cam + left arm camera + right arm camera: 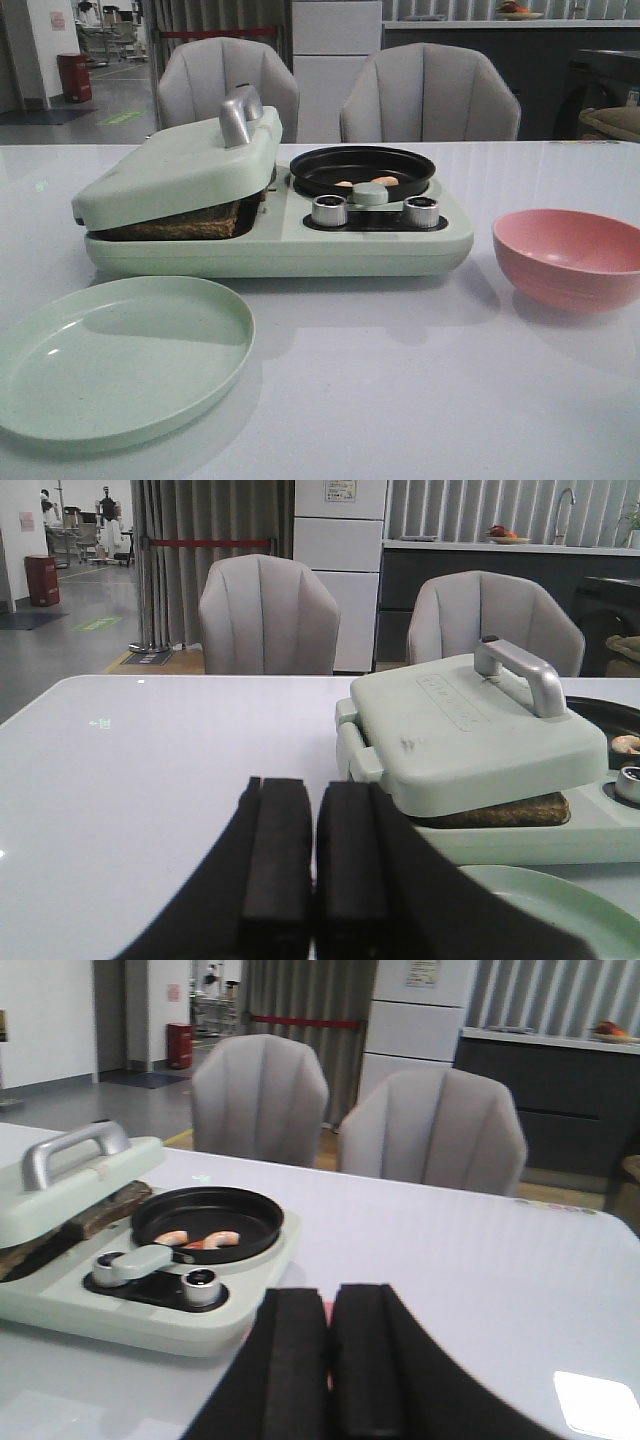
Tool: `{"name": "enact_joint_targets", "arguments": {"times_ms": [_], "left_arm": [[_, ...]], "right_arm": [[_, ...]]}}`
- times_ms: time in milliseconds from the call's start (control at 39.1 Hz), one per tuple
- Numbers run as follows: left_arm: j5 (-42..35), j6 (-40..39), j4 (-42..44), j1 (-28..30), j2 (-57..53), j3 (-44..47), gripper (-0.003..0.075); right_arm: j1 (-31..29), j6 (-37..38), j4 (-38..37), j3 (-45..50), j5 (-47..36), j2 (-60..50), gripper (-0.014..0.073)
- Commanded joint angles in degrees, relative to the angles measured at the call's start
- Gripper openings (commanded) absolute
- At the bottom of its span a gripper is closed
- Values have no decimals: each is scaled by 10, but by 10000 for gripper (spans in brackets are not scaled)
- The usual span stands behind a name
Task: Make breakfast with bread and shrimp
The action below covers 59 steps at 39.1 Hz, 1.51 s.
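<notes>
The white counter (400, 400) carries all items. A pale green breakfast maker (275, 235) sits toward the counter's far edge, left of centre. Its hinged lid (180, 170), fitted with a silver handle (240, 115), is tilted and rests on the bread (185, 225); the lid is not fully closed. The bread lies in the press compartment on the appliance's left half, with only its dark brown crust edge visible under the lid.

A pale green plate (110, 360) lies at the near left corner of the counter, just in front of the appliance and apart from it. A pink bowl (570, 255) stands near the right edge, close beside the appliance.

A round black pan (362, 168) occupies the appliance's right half. Two silver knobs (330, 210) are set on the front panel below the pan, one either side of the pan's green handle (368, 193). The shrimp (383, 182), small orange-pink pieces, lie inside the pan near its front wall.

The left tool (313, 850) has its black pads pressed nearly together, with only a thin gap, and holds nothing. The right tool (330, 1360) is likewise almost closed and empty. Both are seen over the counter's near side.
</notes>
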Motion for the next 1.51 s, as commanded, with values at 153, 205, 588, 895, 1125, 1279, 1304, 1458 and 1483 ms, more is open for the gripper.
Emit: {"name": "enact_joint_targets", "arguments": {"times_ms": [153, 205, 588, 895, 1125, 1279, 1304, 1458, 1483], "left_arm": [[-44, -6, 0, -1, -10, 12, 113], [-44, -6, 0, -1, -10, 12, 113], [-44, -6, 0, -1, -10, 12, 113], [-44, -6, 0, -1, -10, 12, 113], [-44, -6, 0, -1, -10, 12, 113], [-44, -6, 0, -1, -10, 12, 113], [-44, -6, 0, -1, -10, 12, 113], [-44, -6, 0, -1, -10, 12, 113], [-44, -6, 0, -1, -10, 12, 113]], "right_arm": [[-42, 193, -178, 30, -52, -29, 153], [-45, 200, -181, 40, -59, -28, 153], [-48, 200, -179, 89, -109, -31, 153], [-48, 200, -179, 89, -109, -31, 153], [-48, 200, -179, 89, -109, -31, 153], [-48, 200, -179, 89, -109, -31, 153], [-48, 200, -179, 89, -109, -31, 153], [-48, 200, -179, 89, -109, -31, 153], [-48, 200, -179, 89, -109, -31, 153]]}}
